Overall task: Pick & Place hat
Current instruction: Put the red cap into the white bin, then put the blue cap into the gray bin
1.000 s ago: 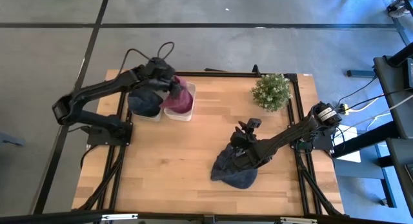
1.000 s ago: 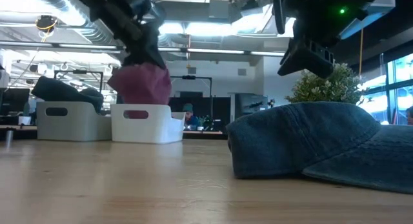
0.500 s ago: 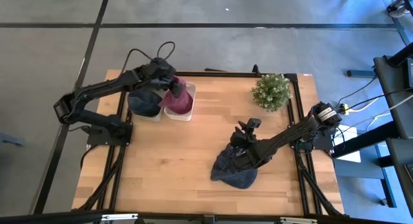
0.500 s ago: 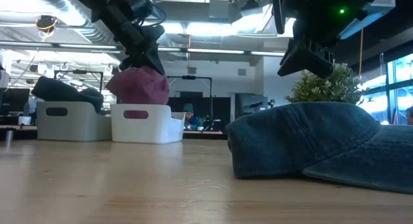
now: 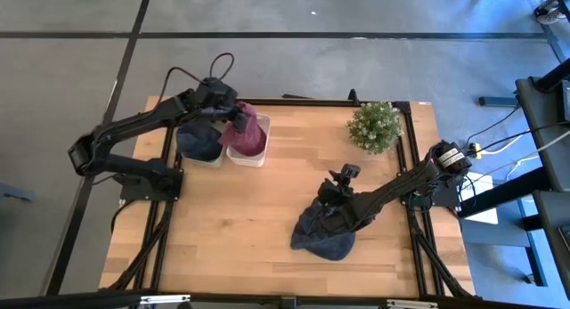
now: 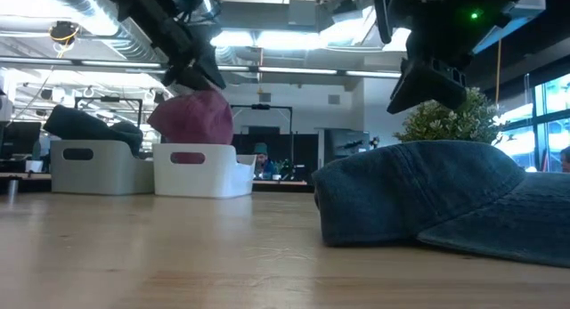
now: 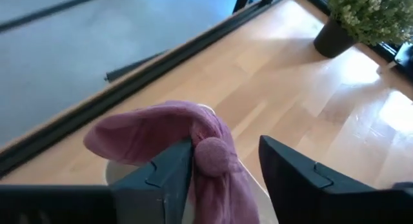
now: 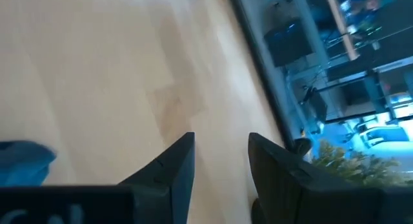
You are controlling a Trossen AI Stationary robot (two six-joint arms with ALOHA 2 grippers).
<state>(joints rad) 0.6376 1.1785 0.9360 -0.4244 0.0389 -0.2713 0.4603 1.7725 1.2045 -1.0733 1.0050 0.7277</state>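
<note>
A pink knitted hat [image 5: 250, 135] lies in the right one of two white bins [image 6: 201, 170] at the table's far left, heaped above the rim [image 7: 113, 173]. My left gripper [image 5: 231, 114] hangs open just over the hat. The hat's bobble [image 7: 214, 155] sits between the spread fingers. A blue denim cap [image 5: 323, 231] lies brim-down on the wood near the table's middle right. My right gripper [image 6: 426, 81] hovers above the cap, open, with only bare table between its fingers [image 8: 174, 164]. My left gripper stands open from above around the top of the pink hat. The bobble [image 7: 205, 153] lies against the inner side of one finger [image 7: 175, 166]; I cannot tell whether they touch. The hat rests in the bin.
The left white bin [image 6: 98, 165] holds a dark hat [image 5: 199, 142]. A potted plant [image 5: 374, 126] stands at the far right of the table. Bare wood [image 5: 232, 229] stretches across the near left. A black frame rail [image 7: 161, 62] runs along the far edge.
My left gripper has opened and let go of the pink hat, then risen a little. The hat, which hung pointed below the fingers, has sunk into the right bin and rounded out. My right gripper and the blue cap have kept still.
</note>
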